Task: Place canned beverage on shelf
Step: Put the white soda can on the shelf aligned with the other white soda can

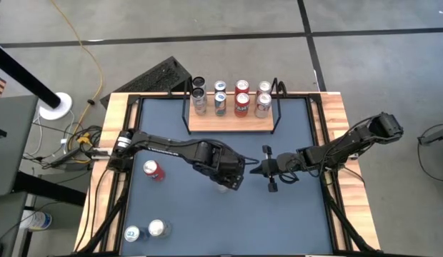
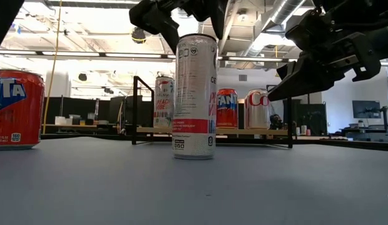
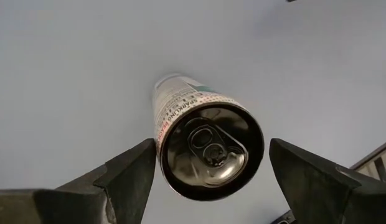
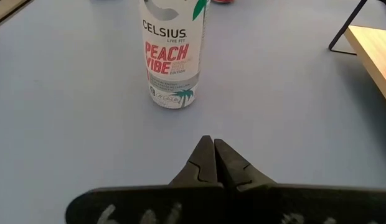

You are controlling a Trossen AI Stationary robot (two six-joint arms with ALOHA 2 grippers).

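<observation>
Eight cans on shelf (image 1: 231,125); left claw (image 3: 208,165) apart, right claw (image 4: 213,163) together.

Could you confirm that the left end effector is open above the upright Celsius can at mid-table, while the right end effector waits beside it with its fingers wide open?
Not quite. The right end effector is shut, its fingers pressed together, as the right wrist view shows. The rest holds: the left end effector is open above the upright Celsius can at mid-table.

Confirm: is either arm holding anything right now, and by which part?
Nothing is held. The left gripper hangs over the top of the upright white can, jaws open with gaps either side. The right gripper is shut and empty.
</observation>
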